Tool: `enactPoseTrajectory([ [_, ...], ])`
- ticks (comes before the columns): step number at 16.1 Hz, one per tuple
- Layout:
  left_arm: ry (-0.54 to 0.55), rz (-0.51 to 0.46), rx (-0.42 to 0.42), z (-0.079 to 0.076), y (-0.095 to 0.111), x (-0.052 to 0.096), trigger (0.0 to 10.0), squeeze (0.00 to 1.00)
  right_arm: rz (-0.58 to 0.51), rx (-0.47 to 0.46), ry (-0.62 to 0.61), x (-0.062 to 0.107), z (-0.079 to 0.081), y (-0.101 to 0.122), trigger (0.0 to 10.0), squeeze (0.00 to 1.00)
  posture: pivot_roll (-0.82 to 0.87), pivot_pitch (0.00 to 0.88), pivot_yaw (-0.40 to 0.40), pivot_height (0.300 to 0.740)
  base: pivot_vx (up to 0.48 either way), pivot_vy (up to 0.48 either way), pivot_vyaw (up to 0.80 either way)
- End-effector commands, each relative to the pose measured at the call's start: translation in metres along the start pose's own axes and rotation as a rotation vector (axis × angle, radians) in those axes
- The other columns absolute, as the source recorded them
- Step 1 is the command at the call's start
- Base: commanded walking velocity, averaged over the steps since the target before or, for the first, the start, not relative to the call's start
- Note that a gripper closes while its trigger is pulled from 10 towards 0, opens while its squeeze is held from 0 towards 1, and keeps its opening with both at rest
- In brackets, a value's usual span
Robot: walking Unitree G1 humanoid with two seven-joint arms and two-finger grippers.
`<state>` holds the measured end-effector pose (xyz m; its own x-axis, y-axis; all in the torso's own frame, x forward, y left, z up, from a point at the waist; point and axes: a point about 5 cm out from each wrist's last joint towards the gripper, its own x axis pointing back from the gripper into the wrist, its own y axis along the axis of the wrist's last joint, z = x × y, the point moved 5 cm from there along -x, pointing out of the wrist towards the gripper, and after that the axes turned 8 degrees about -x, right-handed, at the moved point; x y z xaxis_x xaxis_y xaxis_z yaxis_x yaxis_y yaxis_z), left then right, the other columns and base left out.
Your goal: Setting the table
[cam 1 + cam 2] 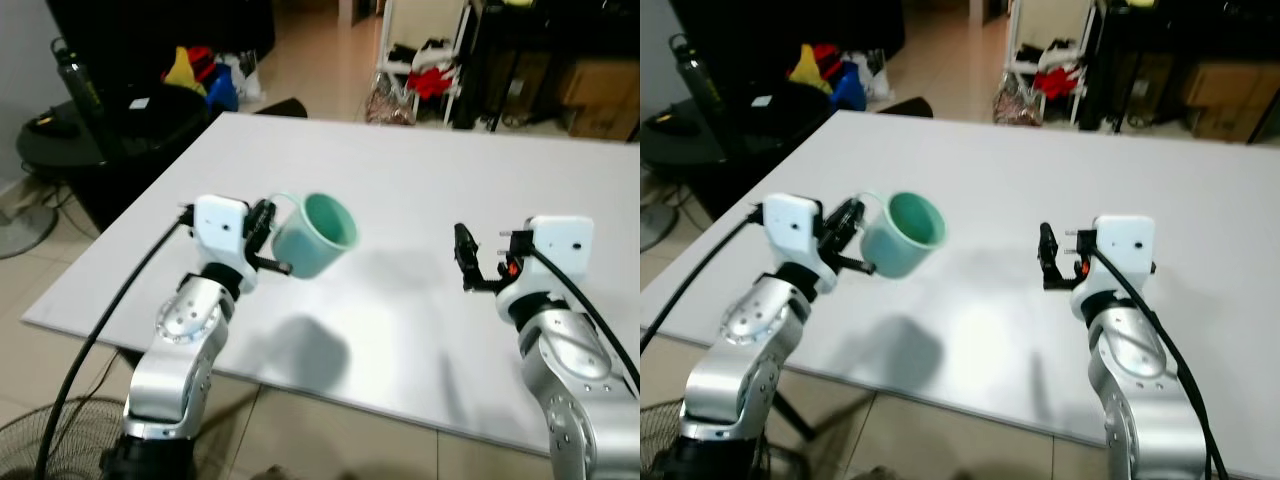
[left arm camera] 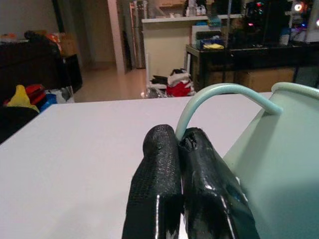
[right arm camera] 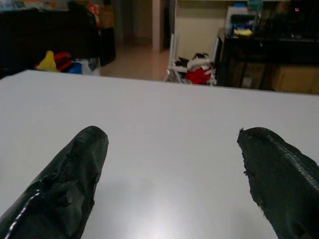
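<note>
Left gripper (image 1: 268, 240), fingers (image 2: 164, 169) pinched on the thin handle of a green mug (image 1: 315, 236), carries it tilted above the white counter (image 1: 420, 180), ready for setting down. Right gripper (image 1: 468, 258) hovers nearby, fingers spread, empty.

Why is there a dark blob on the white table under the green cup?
In the left eye view, that blob is the shadow of the green cup, held above the table by the left gripper; in the left wrist view, the black fingers look big and soft-edged because they sit close to the camera.
</note>
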<state>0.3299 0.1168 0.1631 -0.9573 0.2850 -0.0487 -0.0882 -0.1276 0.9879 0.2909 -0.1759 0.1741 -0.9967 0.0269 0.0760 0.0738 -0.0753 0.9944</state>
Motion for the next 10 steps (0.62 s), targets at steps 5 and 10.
enactPoseTrajectory([
  [5,0.014,0.002,0.002,0.008,-0.006,-0.006,10.0,0.00,-0.009,-0.007,0.035,-0.003,0.008,0.002,10.0,0.00,-0.04,0.000,0.069,0.740,0.396,0.000,0.00],
  [10,0.081,0.021,0.016,0.033,-0.016,-0.021,10.0,0.00,-0.010,-0.003,0.119,-0.006,0.023,0.004,10.0,0.00,-0.04,0.000,0.088,0.740,0.000,0.000,0.00],
])
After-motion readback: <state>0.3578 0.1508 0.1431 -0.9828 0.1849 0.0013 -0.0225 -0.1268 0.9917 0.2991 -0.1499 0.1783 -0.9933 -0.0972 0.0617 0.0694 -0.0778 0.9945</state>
